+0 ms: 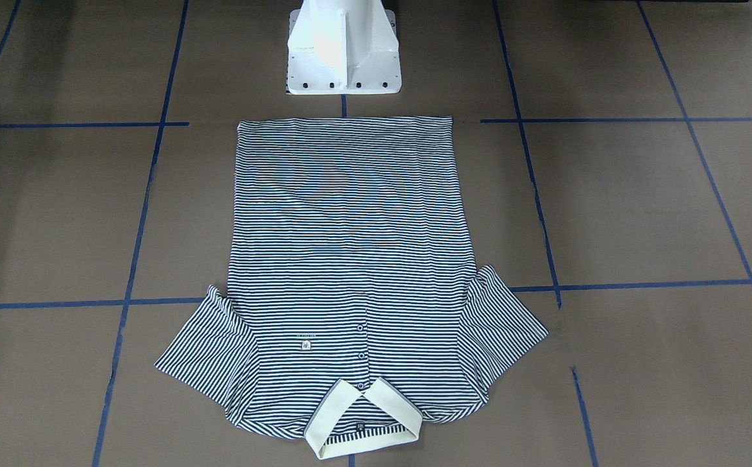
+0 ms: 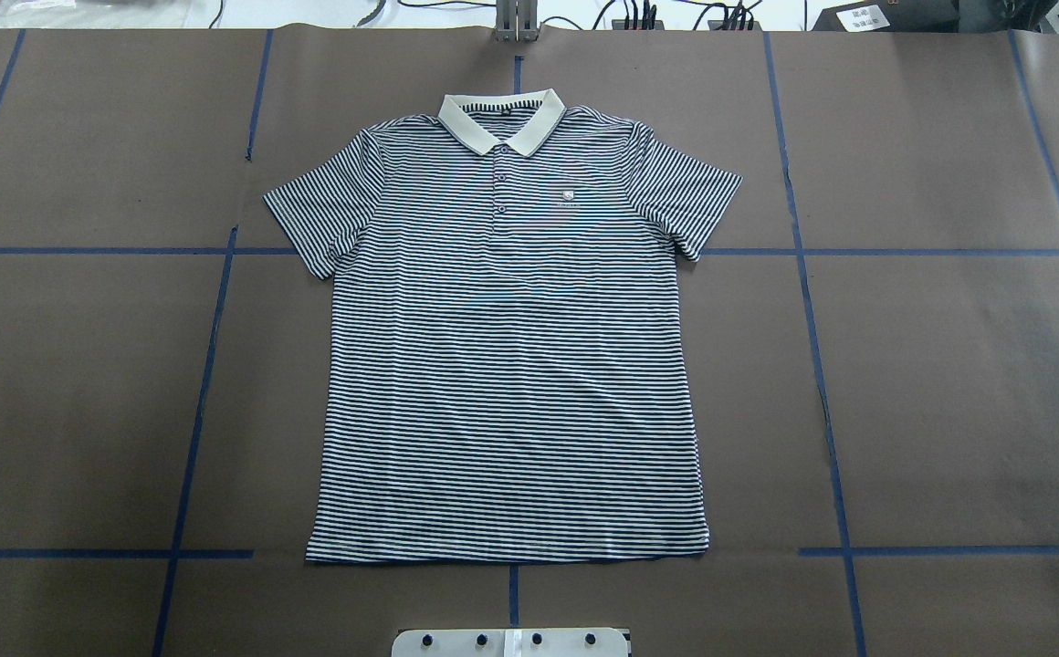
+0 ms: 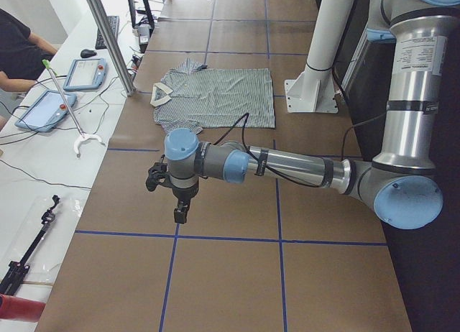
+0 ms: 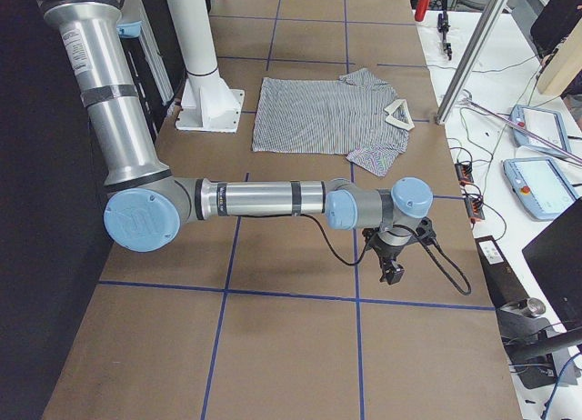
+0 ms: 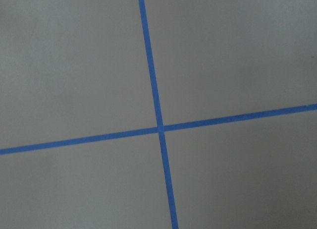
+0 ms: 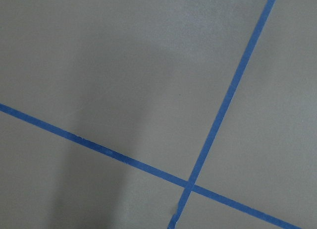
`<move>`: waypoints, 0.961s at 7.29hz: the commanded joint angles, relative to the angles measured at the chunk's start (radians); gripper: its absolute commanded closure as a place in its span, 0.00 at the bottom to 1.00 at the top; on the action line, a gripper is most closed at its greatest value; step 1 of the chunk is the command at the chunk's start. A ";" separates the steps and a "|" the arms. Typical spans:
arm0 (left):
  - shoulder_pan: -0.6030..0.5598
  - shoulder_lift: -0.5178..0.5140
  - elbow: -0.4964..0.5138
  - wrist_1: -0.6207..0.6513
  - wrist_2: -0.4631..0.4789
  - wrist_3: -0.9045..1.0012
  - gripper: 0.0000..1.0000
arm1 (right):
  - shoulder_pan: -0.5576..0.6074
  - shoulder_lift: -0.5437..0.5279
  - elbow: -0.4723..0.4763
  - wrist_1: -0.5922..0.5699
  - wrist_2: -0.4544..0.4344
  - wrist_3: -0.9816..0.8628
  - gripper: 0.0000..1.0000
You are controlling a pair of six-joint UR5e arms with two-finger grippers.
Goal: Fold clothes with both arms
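Folding has not begun, by my reading. The polo shirt (image 2: 507,365) lies spread flat and face up with no edge turned over, so the step in hand is the approach to a first grasp.

The left gripper (image 3: 180,215) hangs point-down from its wrist over bare table (image 2: 949,365), and as far as I can make out it touches nothing. It shows only in a side view, so I cannot tell whether its jaws are spread or pressed together. Its wrist camera sees only brown covering and a crossing of blue tape lines (image 5: 159,128), with no cloth. The shirt is well apart from it, inward toward the table's middle.

Between the two tools, the shirt has its hem (image 2: 507,552) toward the white pedestal (image 1: 343,52) and its cream collar (image 2: 499,119) on the far side.

The right gripper (image 4: 393,275) mirrors the left one, hanging downward over bare table well apart from the shirt. It carries nothing that I can see, and its jaw state cannot be read either. Its wrist view also shows only tape on brown.

Next, I judge, each arm must travel inward to the shirt's edge on its own side, come down with its jaws parted, and pinch the fabric at matching points. Thin knit will likely sag and drag if the two lifts are uneven.
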 commanded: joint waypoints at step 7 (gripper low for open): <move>0.005 0.018 -0.063 -0.002 -0.214 0.026 0.00 | -0.167 -0.038 0.004 0.332 0.019 0.354 0.00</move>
